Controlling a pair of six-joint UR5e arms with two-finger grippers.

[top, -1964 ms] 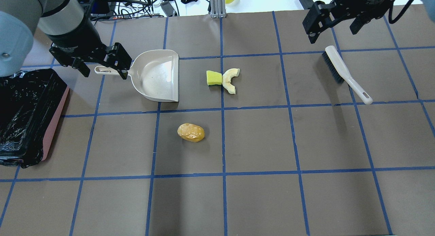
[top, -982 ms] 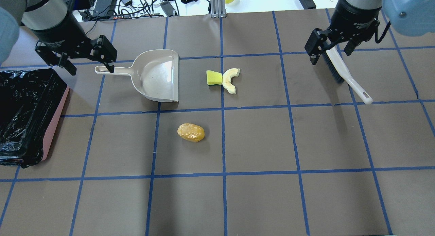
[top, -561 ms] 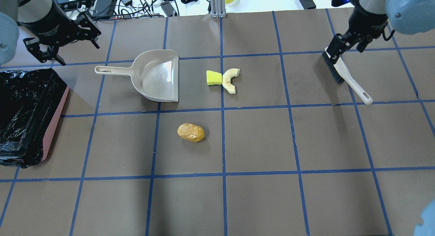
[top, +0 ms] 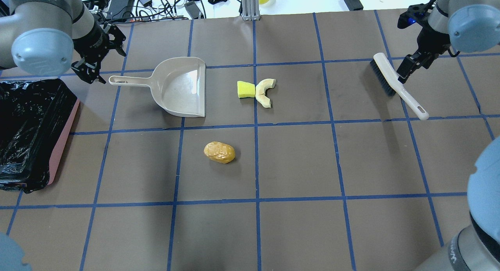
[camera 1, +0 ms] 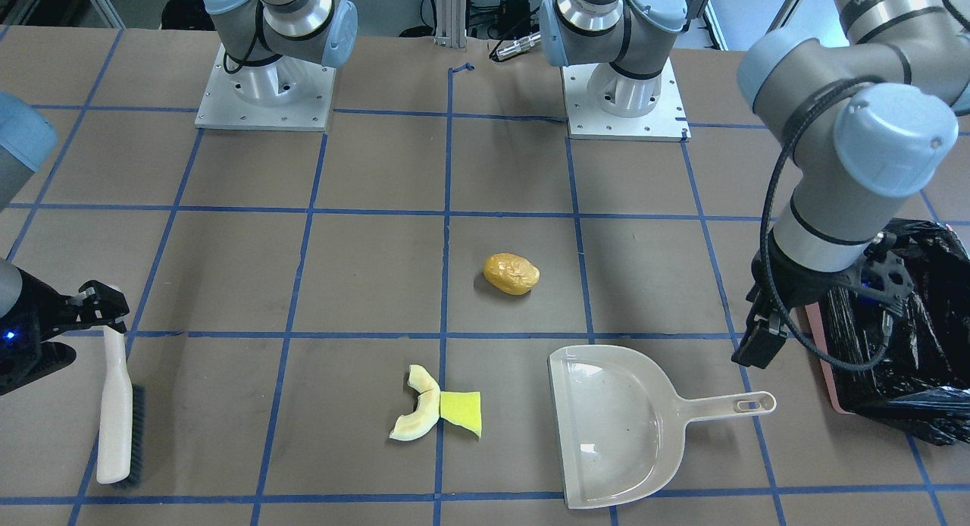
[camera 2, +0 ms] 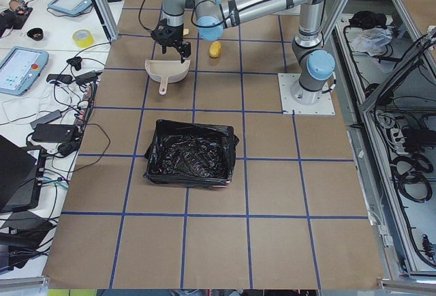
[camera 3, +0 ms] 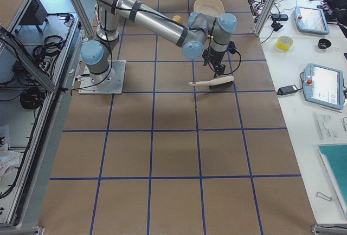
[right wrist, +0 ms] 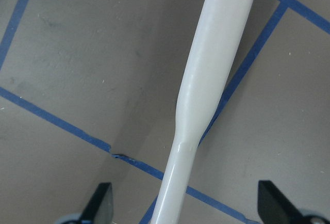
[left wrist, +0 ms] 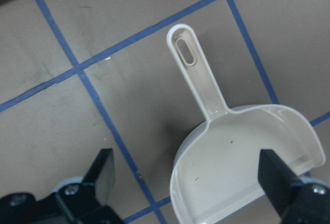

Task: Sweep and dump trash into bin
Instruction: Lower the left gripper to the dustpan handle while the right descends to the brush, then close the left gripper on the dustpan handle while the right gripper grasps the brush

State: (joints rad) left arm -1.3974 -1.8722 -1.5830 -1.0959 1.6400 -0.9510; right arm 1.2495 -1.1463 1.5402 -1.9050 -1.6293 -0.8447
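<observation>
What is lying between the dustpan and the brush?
In the overhead view, the yellow sponge piece and the pale rind lie between the dustpan and the brush, touching each other. The potato-like lump sits off that line, nearer the robot.

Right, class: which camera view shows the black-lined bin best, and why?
Exterior left: the whole bin shows, open top and all four rims. Overhead crops it at the frame edge; front-facing also crops it, with the left arm hiding part.

Dustpan (top: pixel 181 87): smooth beige plastic, slight sheen. Bin (top: pixel 63 140) at nine o'clock: lined with crinkly, glossy black plastic film; potato-like lump (top: pixel 219 152) glossy, wrinkled. Table cover (top: pixel 297 161): matt brown, paper-like, gridded with blue tape (top: pixel 256 173).
</observation>
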